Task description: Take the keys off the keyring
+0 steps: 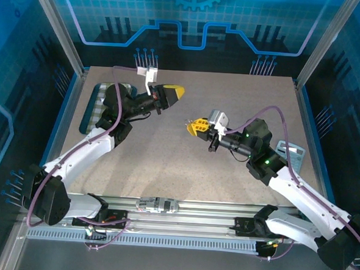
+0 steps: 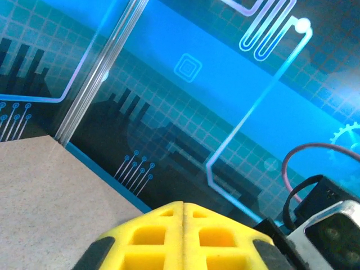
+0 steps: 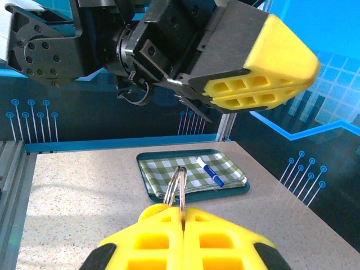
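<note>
My right gripper (image 3: pixel 181 209) (image 1: pixel 191 128) hovers over the middle of the table, shut on the keyring (image 3: pixel 179 181). The keyring is a thin silvery wire loop standing up between the yellow fingertips, with a rounded yellow-orange piece (image 3: pixel 148 210) at their left side. The keys are hidden. My left gripper (image 1: pixel 179 92) (image 3: pixel 312 70) hangs higher, to the left and further back. Its yellow fingers (image 2: pixel 152 236) are pressed together, shut, with nothing visible between the tips (image 2: pixel 184 205).
A teal tray (image 3: pixel 225 191) (image 1: pixel 92 96) at the back left holds a folded green checked cloth (image 3: pixel 185 169) and a blue and white marker (image 3: pixel 212 173). A grey calculator-like object (image 1: pixel 292 154) lies near the right edge. Blue walls and metal posts surround the table.
</note>
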